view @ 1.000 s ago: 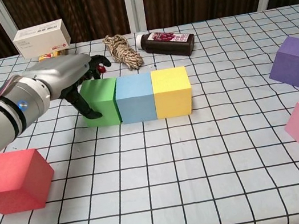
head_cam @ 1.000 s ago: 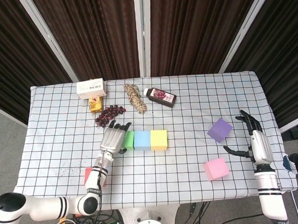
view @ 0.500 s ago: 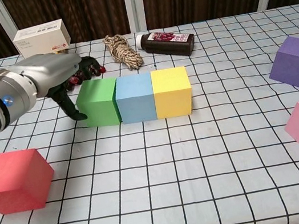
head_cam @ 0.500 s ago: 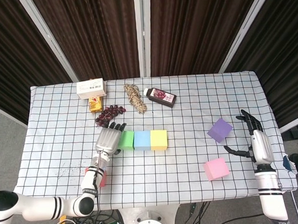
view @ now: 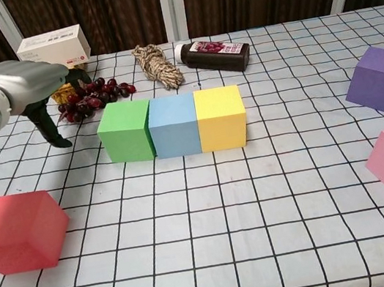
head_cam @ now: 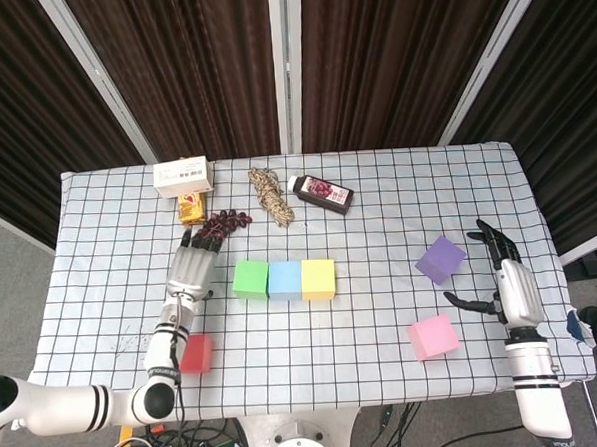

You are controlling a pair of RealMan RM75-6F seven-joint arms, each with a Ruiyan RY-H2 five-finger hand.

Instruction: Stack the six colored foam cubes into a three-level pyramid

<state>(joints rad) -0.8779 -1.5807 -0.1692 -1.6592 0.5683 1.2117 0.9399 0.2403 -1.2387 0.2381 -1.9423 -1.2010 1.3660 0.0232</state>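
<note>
Base row: green cube (head_cam: 250,279), blue cube (head_cam: 284,279) and yellow cube (head_cam: 317,279), side by side and touching, mid-table, nothing stacked on top.
Red cube: (view: 19,232) alone near the front left edge of the table (head_cam: 377,199), well apart from the row.
Purple cube: (head_cam: 441,259) on the right side, turned at an angle, resting on the cloth.
Pink cube: (head_cam: 432,337) in front of the purple cube, nearer the front edge, apart from it.
Left hand: (head_cam: 188,274) left of the green cube, not touching it, fingers (head_cam: 195,241) stretched out and apart, holding nothing, tips close to the grapes (view: 91,98).
Right hand: (head_cam: 504,281) at the right edge, just beside the purple cube, fingers spread, thumb reaching toward the cubes, holding nothing.
Back of table: white box (head_cam: 183,174), small yellow packet (head_cam: 190,207), coil of rope (head_cam: 271,196), dark bottle (head_cam: 322,193) lying on its side.
</note>
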